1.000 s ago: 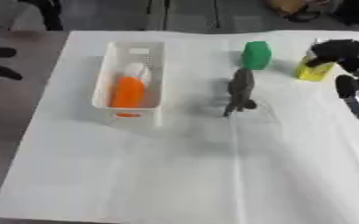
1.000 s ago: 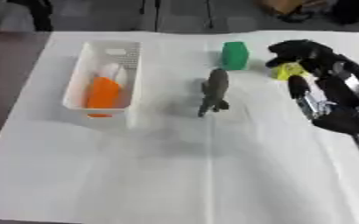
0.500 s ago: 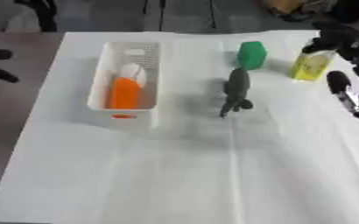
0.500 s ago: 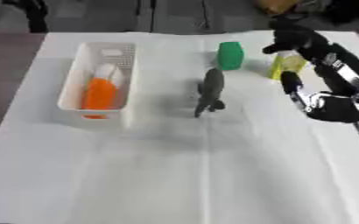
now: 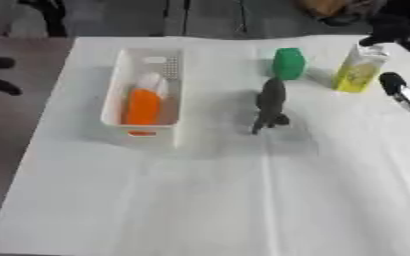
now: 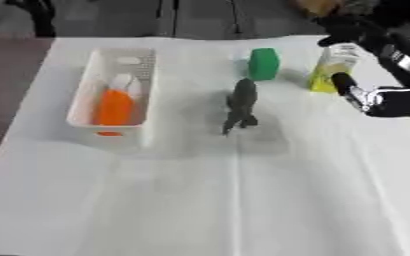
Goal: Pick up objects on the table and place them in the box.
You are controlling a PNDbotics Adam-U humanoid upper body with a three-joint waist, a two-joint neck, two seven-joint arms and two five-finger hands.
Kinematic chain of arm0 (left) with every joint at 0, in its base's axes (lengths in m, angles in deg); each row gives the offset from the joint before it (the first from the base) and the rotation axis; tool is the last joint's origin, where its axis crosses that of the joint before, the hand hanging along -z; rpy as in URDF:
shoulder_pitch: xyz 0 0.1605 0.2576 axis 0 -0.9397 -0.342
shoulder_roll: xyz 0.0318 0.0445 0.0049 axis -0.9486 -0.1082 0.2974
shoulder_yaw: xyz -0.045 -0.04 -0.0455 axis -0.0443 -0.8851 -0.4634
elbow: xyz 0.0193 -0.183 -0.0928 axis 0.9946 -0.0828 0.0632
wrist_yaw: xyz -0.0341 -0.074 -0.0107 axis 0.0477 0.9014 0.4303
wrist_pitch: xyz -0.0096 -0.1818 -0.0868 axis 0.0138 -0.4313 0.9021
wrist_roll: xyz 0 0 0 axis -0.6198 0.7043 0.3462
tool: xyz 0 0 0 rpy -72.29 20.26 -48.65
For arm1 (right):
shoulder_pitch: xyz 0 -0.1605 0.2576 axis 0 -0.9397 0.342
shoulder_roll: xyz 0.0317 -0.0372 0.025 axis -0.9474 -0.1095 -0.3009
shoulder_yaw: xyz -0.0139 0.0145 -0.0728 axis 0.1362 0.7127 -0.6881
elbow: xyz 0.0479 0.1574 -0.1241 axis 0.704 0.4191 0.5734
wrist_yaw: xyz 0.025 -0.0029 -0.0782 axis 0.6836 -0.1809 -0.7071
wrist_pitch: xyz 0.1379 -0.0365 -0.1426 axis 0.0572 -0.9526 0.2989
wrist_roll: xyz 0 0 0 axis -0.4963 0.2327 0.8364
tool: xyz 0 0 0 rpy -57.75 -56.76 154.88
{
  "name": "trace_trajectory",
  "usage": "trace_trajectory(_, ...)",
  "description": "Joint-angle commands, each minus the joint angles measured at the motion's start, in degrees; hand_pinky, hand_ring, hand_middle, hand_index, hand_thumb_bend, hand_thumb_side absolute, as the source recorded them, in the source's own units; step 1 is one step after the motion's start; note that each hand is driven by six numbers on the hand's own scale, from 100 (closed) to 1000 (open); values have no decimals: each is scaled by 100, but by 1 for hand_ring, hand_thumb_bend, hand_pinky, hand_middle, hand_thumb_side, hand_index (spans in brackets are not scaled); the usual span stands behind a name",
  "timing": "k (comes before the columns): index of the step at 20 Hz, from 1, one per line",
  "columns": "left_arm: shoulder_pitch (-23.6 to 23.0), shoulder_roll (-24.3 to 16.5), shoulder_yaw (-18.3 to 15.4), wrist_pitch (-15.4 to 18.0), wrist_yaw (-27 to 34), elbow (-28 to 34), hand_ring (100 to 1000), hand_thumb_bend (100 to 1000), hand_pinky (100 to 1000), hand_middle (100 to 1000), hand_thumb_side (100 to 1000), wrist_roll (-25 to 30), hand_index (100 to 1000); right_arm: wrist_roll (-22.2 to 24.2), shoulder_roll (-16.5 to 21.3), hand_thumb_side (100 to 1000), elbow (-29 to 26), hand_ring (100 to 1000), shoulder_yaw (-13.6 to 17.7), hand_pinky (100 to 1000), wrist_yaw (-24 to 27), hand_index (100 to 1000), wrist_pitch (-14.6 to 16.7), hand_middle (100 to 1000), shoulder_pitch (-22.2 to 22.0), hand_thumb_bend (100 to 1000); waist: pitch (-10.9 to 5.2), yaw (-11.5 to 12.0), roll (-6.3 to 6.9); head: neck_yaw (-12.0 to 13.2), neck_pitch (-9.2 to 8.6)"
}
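Three things I see loose on the cloth: dark grey dinosaur mid-table, green block, yellow carton; right hand at its top, fingers too blurred to tell. Box holds an orange item

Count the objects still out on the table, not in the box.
3: a green block at the far side, a yellow carton to its right, and a grey animal figure near the middle, right of the white box.
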Motion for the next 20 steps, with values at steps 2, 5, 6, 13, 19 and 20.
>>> trace_trajectory(2,48,-116,-3,11,-6,66,716,413,514,868,941,20,925,-144,349,504,414,883,28,963,-269,996,390,1000,125,209,-122,3,-43,-25,-64)
trace_trajectory(5,39,-137,3,10,-10,61,717,414,514,867,942,27,924,-135,519,489,608,934,123,1000,-437,980,614,1000,255,378,-141,10,-50,-12,-55)
trace_trajectory(6,41,-138,4,12,-11,61,717,414,514,867,941,27,924,-131,634,496,688,949,157,1000,-515,974,696,1000,307,426,-142,15,-49,-18,-50)
trace_trajectory(13,41,-141,13,14,-10,57,718,414,513,862,941,36,924,-346,892,517,1137,970,212,1000,-1139,972,1067,995,530,483,-147,39,-52,-46,-51)
trace_trajectory(19,50,-145,36,17,-3,54,719,413,513,860,941,64,924,-743,955,520,1343,973,111,1000,-1703,967,1120,985,794,475,-137,87,-64,-279,-145)
trace_trajectory(20,51,-145,37,17,-2,54,719,413,513,860,941,66,924,-816,954,520,1364,973,90,1000,-1795,967,1125,985,821,475,-135,91,-66,-307,-158)
